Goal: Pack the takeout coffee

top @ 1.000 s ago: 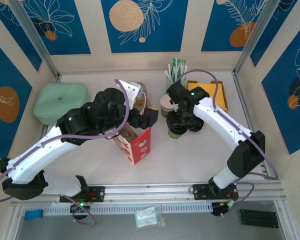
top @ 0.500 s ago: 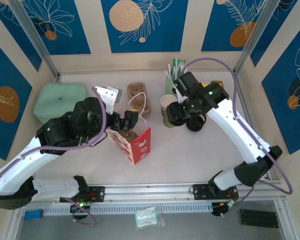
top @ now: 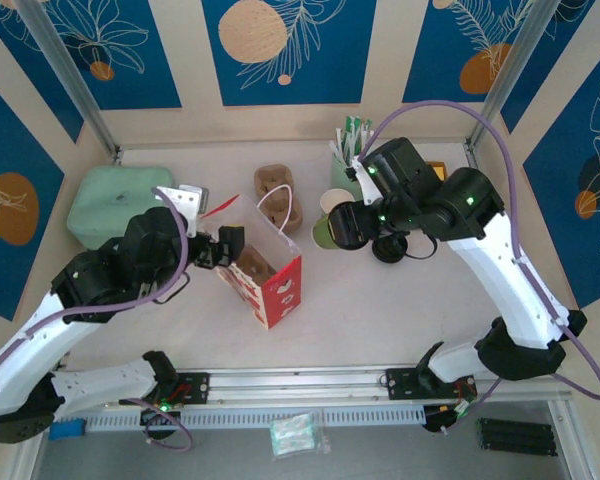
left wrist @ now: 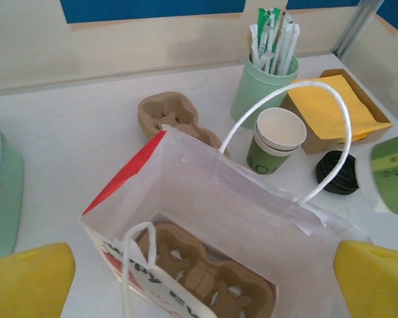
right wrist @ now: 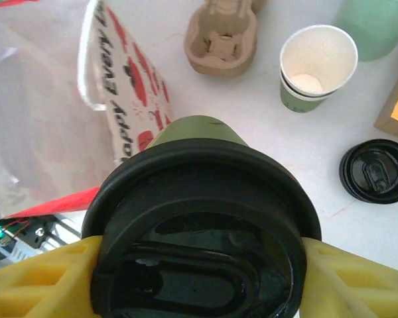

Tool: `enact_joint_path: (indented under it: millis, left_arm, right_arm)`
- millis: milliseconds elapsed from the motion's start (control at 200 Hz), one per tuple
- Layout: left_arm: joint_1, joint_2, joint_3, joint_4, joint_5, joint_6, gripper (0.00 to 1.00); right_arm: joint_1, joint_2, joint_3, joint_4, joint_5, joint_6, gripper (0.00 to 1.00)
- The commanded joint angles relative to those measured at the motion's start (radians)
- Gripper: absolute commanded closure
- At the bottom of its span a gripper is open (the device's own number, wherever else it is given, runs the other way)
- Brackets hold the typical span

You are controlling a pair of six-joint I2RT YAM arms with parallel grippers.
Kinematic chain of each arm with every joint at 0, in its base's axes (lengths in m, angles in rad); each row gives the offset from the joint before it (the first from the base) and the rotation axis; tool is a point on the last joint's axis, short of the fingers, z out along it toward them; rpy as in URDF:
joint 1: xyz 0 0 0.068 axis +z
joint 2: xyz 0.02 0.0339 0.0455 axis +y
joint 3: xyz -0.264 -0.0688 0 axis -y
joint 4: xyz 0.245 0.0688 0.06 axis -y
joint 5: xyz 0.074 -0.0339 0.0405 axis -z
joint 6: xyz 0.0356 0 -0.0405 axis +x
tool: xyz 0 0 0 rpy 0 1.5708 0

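The right gripper (right wrist: 199, 265) clasps the coffee cup (right wrist: 198, 132) at its black lid (right wrist: 199, 218), aloft just beside the paper bag (top: 272, 282). The lid hides the cup's base. The left gripper (top: 223, 250) gapes empty at the bag's mouth. A cardboard carrier (left wrist: 209, 281) sits inside the bag. A spare lid (right wrist: 377, 171) and open cups (right wrist: 316, 63) stand nearby.

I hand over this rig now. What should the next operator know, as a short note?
Left gripper: open, at the mouth of the paper bag.
Right gripper: shut on the lidded cup, held above the table, right of the bag.
Done: a carrier sits in the bag; the cup has its lid.
Left: lower the cup into the bag, release.
On the table: open cups, spare lid, second carrier.
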Motion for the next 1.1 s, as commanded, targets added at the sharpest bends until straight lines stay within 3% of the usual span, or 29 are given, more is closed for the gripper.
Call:
enact_joint_path:
  millis: [0,350,640,935,1095]
  left_arm:
    - [0.02,-0.029,-0.017,-0.03,-0.02,-0.021,0.01]
    - [0.056,-0.069,-0.046,-0.063,-0.028,-0.028,0.01]
    - [0.086,-0.101,-0.076,-0.061,-0.015,-0.023,0.0]
    - [0.095,-0.123,-0.117,-0.051,-0.002,-0.012,0.21]
    - [0.097,-0.127,-0.14,-0.041,0.012,-0.006,0.35]
  right_arm:
    - [0.041,-0.011,0.066,-0.064,0.004,0.021,0.37]
    - [0.195,0.085,0.289,-0.131,0.024,0.036,0.37]
    - [0.279,0.26,0.421,-0.126,0.013,0.026,0.37]
    - [0.292,0.432,0.615,-0.164,0.036,0.006,0.37]
    - [0.289,0.473,0.638,-0.156,0.04,0.008,0.37]
